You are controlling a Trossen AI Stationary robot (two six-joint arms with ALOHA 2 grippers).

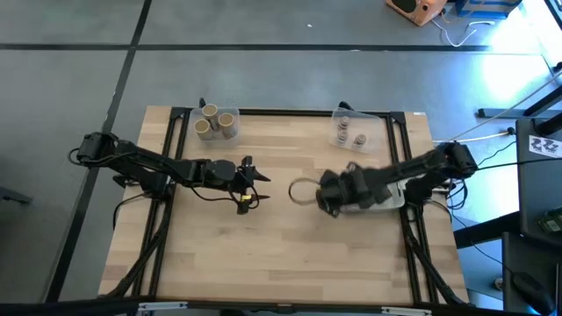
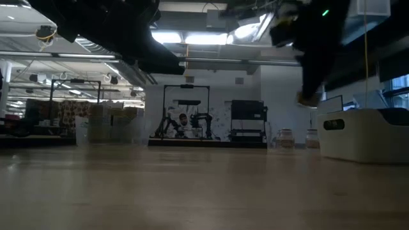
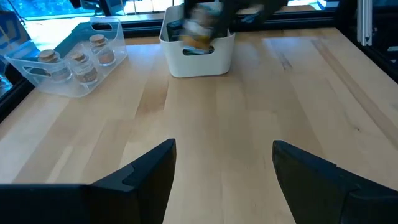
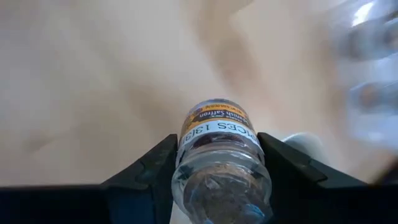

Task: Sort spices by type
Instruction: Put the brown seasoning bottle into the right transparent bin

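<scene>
Above the white dish (image 1: 391,198) the right hand (image 4: 217,168) clasps a spice jar (image 4: 219,155) — mid-carry; next it needs the matching clear tray (image 1: 353,128). Left hand (image 3: 224,168) waits released over the worktop (image 1: 281,246)

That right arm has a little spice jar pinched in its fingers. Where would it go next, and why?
Probably toward the clear tray at the table's far right corner. The right gripper holds a clear labelled spice jar above the table near the white bin, and that tray already holds similar small jars. The left gripper waits open at mid-table.
</scene>
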